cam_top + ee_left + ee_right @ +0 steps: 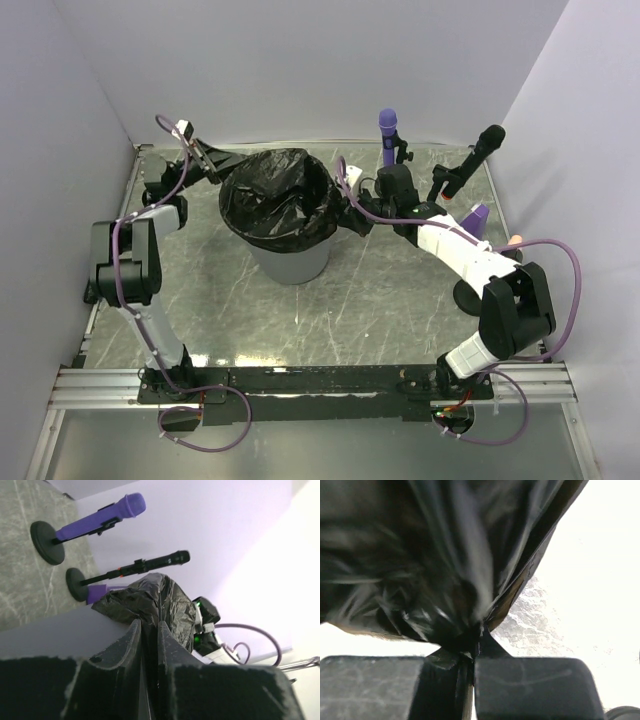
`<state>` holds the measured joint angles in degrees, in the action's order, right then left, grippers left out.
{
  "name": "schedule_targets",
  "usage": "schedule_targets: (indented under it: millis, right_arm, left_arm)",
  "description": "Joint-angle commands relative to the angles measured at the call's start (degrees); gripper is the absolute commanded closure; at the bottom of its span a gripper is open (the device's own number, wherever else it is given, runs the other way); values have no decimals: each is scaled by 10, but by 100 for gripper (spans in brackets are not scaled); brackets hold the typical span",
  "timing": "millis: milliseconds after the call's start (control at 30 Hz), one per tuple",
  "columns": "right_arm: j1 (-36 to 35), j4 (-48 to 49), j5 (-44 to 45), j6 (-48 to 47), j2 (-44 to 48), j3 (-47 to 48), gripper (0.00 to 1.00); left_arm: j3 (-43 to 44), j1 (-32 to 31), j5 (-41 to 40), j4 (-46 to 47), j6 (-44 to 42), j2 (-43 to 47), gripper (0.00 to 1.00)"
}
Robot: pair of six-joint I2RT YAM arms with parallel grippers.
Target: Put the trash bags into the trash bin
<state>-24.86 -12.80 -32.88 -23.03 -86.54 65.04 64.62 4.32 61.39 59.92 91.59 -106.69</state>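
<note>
The light grey trash bin (290, 262) stands mid-table with a black trash bag (278, 195) spread over its mouth. My left gripper (228, 172) is at the bin's left rim. In the left wrist view its fingers (149, 622) are nearly together, with crumpled bag (165, 600) pinched at the tips beside the grey bin wall (60, 630). My right gripper (340, 205) is at the right rim. The right wrist view shows it shut (475, 645) on a gathered fold of the bag (420, 555).
A purple microphone (387, 125) and a black microphone (488, 140) stand on round bases behind and right of the bin; both show in the left wrist view (107, 515) (150, 565). A small purple object (478, 215) lies near the right arm. White walls enclose the marbled table (370, 300).
</note>
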Motion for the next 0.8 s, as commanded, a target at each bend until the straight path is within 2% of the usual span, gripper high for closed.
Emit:
schedule_targets:
  millis: [0,33,67,133,167,200,233,300,367,400,467,567,633,700,767]
  right_arm:
    - [-3,28,-3,-14,-9,-1,100]
    - [-3,24,4,-20,-12,-3,100]
    - [-3,23,10,-24,-15,-6,100]
    - [-2,23,22,-34,-17,-12,100]
    - [-2,23,26,-38,-16,-14,100]
    - [-2,23,27,-40,-16,-17,100]
    - [-2,22,30,-41,-15,-17,100]
    - [-2,19,36,-40,-17,-18,100]
    - [-2,18,42,-39,-18,-20,100]
    - [-1,19,42,-39,-17,-25,100]
    - [-1,23,36,-36,-16,-32,100]
    - [-1,22,29,-32,-13,-31,100]
    - [-1,15,35,-30,-8,-24,100]
    - [-1,-10,40,-32,-4,-5,78]
    - [-1,-38,47,-33,2,16,60]
  left_arm:
    - [-1,-13,21,93,60,-57,88]
    - [7,-19,22,85,54,-62,75]
    - [15,-24,25,57,40,-62,75]
    - [25,-33,23,-14,-9,-57,81]
    - [27,-34,16,-51,-45,-49,81]
    - [28,-34,8,-94,-81,-39,75]
    - [38,-32,-6,-155,-155,-24,68]
    - [69,-27,-15,-293,-260,1,63]
    - [86,-18,-19,-373,-320,16,58]
    - [79,-11,-21,-379,-326,25,55]
    - [50,15,-4,-333,-303,43,51]
    - [14,51,29,-226,-251,75,51]
    - [1,76,44,-220,-254,98,50]
    - [-5,87,72,-247,-286,119,48]
    - [2,87,77,-348,-347,137,47]
